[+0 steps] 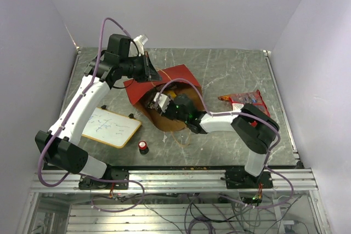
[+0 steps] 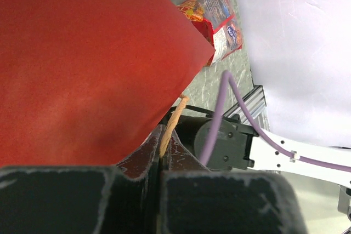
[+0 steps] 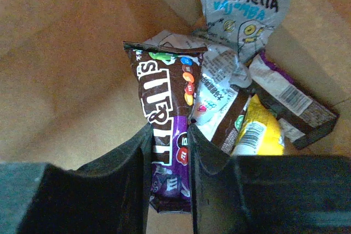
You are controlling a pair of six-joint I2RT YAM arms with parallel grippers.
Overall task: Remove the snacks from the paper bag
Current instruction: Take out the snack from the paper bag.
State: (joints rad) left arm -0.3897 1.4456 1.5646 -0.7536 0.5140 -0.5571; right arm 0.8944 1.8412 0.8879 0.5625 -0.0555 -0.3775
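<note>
Snacks: a cluster of small wrapped packets lies inside the large red paper bag (image 1: 178, 76), against its brown kraft inner wall.
- Brown M&M's packet (image 3: 164, 108): lies lengthwise at the front of the cluster and runs between the right gripper's fingers.
- Crumpled white-and-brown wrapper (image 3: 219, 94): just beside the M&M's packet and touching it.
- Small yellow wrapper with a barcode (image 3: 258, 132): beside the white-and-brown one.
- Dark purple-edged bar with a barcode (image 3: 293, 105): tilted, at the edge of the cluster.
- Pale grey-blue "Himalaya" packet (image 3: 244, 9): deepest in the bag.
- One flat red chip bag (image 1: 244, 101): outside on the table, well apart from the paper bag, on the right-arm side.

Paper bag: on its side mid-table, mouth facing the arm bases.

Right gripper (image 3: 169, 141): reaches into the bag mouth. Jaws narrow, with a finger pressed to each side of the M&M's packet.

Left gripper (image 2: 162, 149): at the bag's upper edge. Jaws closed tight, pinching the thin tan string handle (image 2: 174, 116). The red outer wall of the bag fills the upper left of its camera view.

Surroundings, on the grey marbled table (image 1: 230, 69):
- Wood-framed whiteboard (image 1: 109, 126): flat on the left-arm side.
- Small red-topped black knob (image 1: 143, 147): near the front edge, between the whiteboard and the bag mouth.
</note>
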